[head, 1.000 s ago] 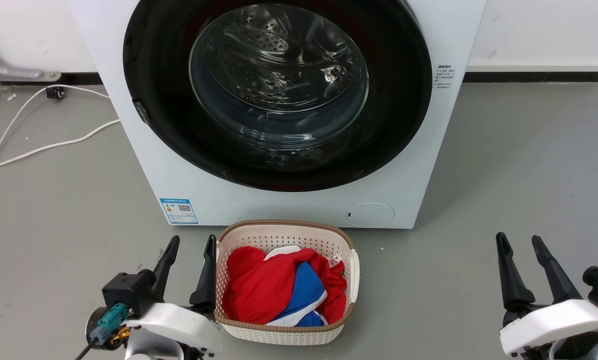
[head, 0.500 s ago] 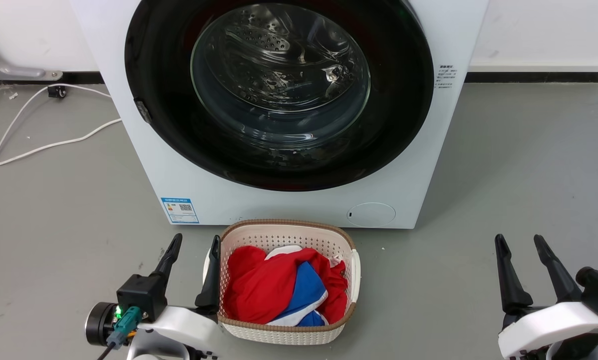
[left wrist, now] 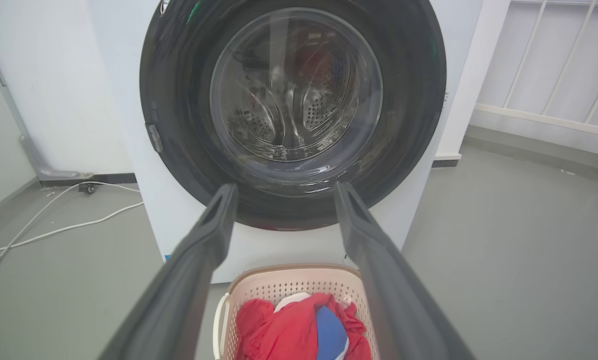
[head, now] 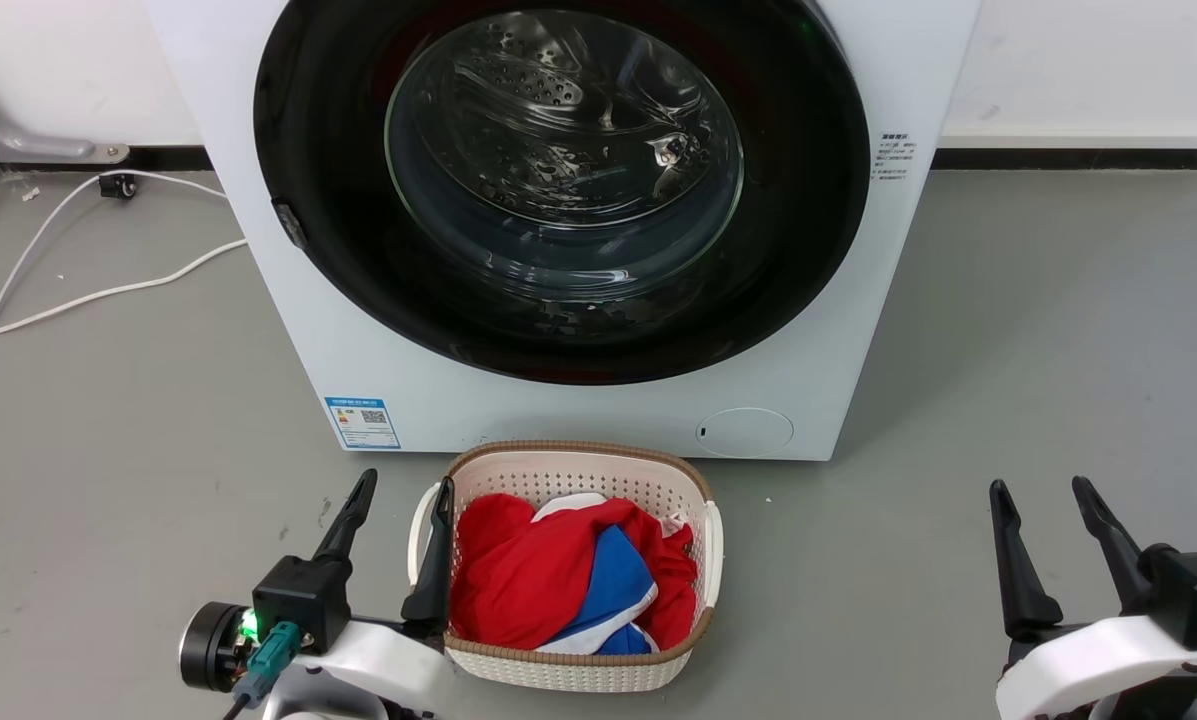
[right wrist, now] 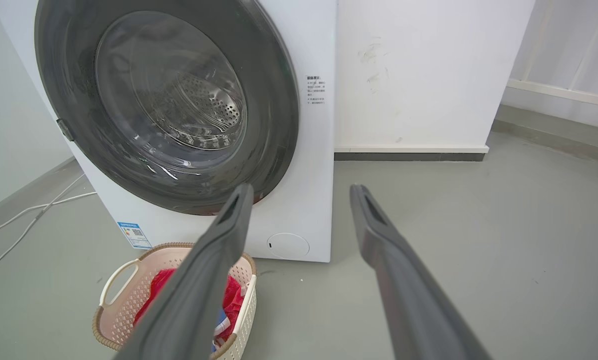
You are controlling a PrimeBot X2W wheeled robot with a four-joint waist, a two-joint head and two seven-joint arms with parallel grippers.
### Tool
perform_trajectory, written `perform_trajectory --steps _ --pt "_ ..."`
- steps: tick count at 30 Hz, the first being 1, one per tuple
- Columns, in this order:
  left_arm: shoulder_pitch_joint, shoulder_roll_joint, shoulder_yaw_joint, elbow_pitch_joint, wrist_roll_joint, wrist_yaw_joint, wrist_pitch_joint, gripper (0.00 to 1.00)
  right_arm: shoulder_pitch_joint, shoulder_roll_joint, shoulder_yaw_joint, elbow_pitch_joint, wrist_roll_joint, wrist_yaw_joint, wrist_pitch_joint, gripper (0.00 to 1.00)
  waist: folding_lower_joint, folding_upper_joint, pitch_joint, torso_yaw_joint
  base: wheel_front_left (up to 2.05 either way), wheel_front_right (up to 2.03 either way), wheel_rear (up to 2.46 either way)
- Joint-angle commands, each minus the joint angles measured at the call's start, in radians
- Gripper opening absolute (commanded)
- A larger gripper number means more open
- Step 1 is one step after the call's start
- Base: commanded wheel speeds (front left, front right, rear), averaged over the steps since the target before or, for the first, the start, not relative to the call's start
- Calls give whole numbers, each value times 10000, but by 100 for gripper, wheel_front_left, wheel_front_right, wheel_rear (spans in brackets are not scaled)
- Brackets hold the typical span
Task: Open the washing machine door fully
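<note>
At lower left, the left gripper [head: 404,484] is being held spread just beside the basket [head: 570,458], which risks being dragged on any lift. At upper centre, the washing machine door [head: 561,190] is lying shut. At lower right, the right gripper [head: 1040,487] is being held spread.

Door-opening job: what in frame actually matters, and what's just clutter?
Job: washing machine door, shut; washing machine; small tab on the door's left edge; left gripper and right gripper, both open.

Lying about: laundry basket before the machine; red and blue clothes in it; white cables.
</note>
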Motion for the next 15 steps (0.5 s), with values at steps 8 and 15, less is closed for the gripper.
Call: perform_trajectory --steps 8,15 --pt "38 -90 60 -50 450 -74 -217 100 144 23 31 -94 -572 22 -149 100 0 -1 -5 26 0 0 0" --pt "63 -141 117 68 669 -114 -341 100 200 27 -56 -80 -684 13 -248 100 0 -1 -10 60 0 0 0"
